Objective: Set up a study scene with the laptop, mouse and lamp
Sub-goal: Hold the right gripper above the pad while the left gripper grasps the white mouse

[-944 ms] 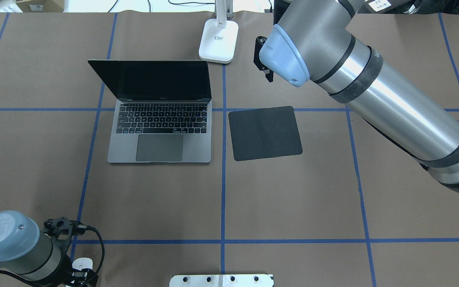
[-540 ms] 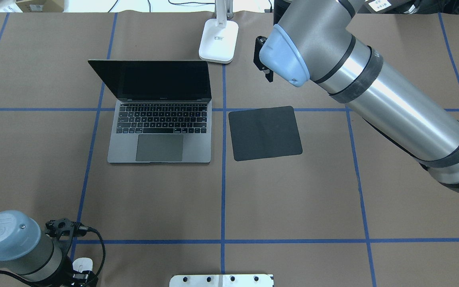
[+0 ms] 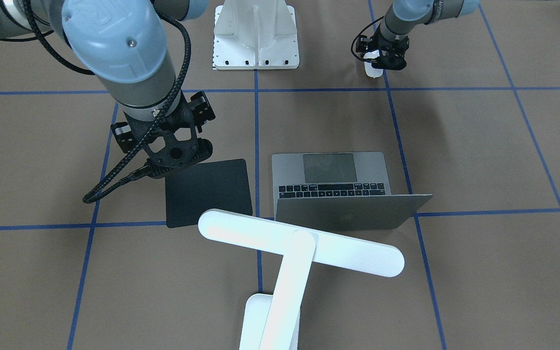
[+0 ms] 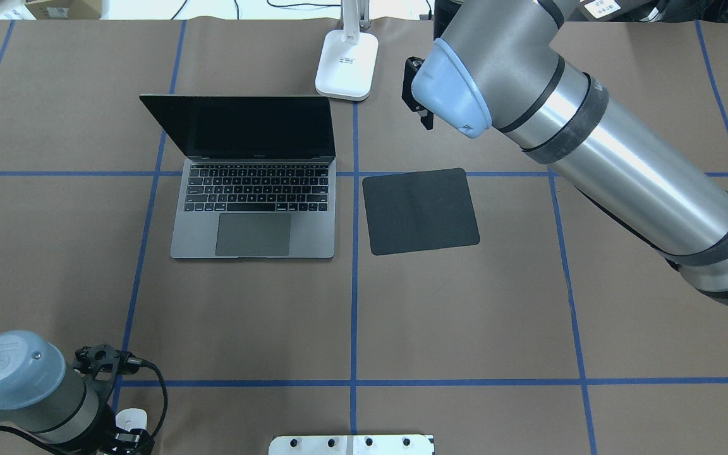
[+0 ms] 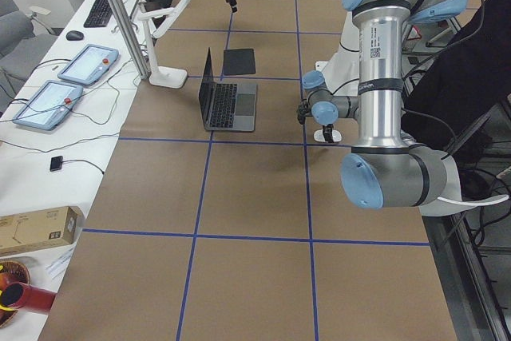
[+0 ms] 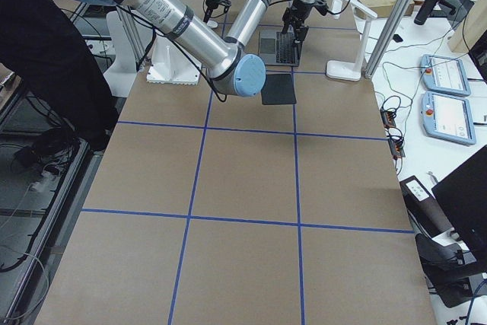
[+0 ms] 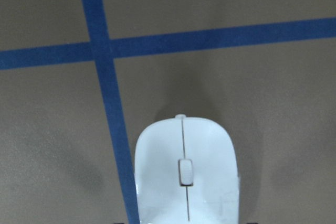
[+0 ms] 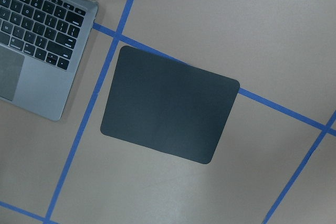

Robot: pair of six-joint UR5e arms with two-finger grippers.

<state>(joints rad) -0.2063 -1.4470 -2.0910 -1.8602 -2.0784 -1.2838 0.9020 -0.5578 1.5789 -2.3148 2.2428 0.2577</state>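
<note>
The grey laptop (image 4: 253,208) stands open at the middle left, screen dark; it also shows in the front view (image 3: 338,184). The white lamp (image 3: 299,248) stands behind it, its base (image 4: 346,63) at the far edge. The white mouse (image 7: 185,177) lies on the table near the robot's left front corner (image 4: 131,418). My left gripper (image 3: 382,58) is over the mouse, open, a finger on each side of it. My right gripper (image 3: 175,155) hangs open and empty above the far side of the black mouse pad (image 4: 421,212).
The mouse pad lies flat just right of the laptop (image 8: 170,103). The white bolted pedestal (image 3: 255,34) stands at the robot's edge of the table. Blue tape lines cross the brown table cover (image 4: 465,316).
My left arm has stayed in place over the mouse. The mouse, the laptop, the lamp and my right arm have not moved.
</note>
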